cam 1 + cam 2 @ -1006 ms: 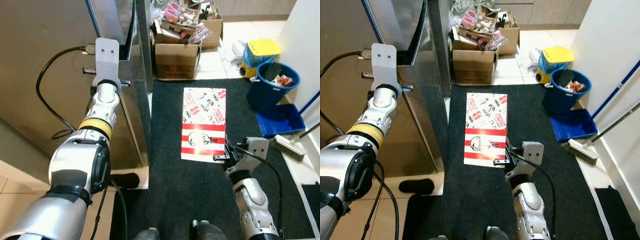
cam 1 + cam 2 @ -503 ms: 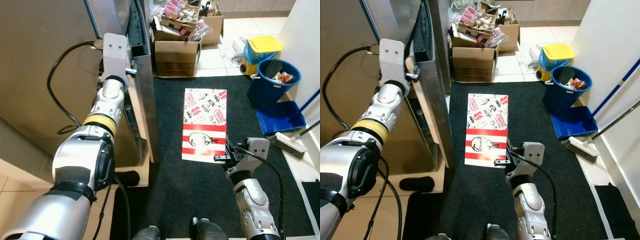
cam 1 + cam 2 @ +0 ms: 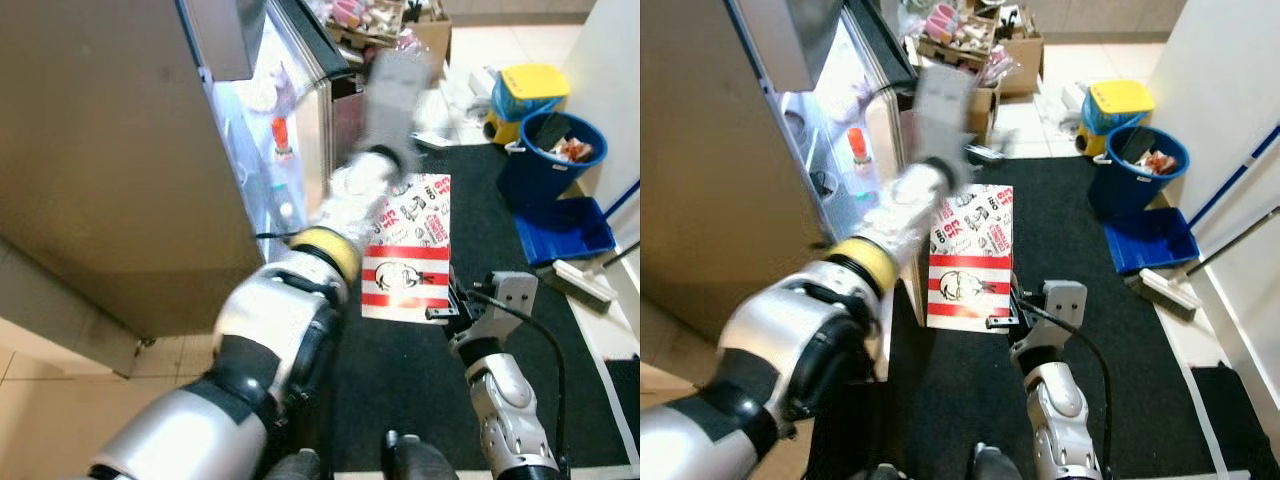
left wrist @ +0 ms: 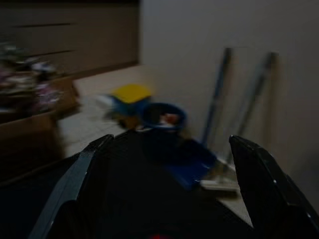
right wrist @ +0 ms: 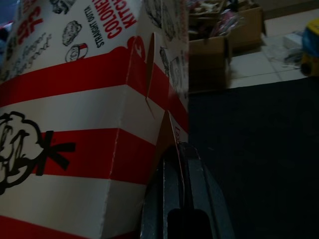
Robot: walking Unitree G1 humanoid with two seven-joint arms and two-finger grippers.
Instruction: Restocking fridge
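Holding the red-and-white striped takeaway box (image 3: pixel 408 245) flat at one corner, my right gripper (image 3: pixel 447 306) stayed pinched shut on it, low above the black mat (image 3: pixel 560 380), ready for the open fridge (image 3: pixel 262 130) to my left. My left gripper (image 4: pixel 164 199) was spread wide, blurred, empty. Box lettering partly read "COLONEL" and "KITCH".

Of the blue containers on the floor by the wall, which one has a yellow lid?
The smaller bin, farthest from the robot, has the yellow lid. The round bucket beside it is open with rubbish inside, and the flat blue tray lies on the mat.
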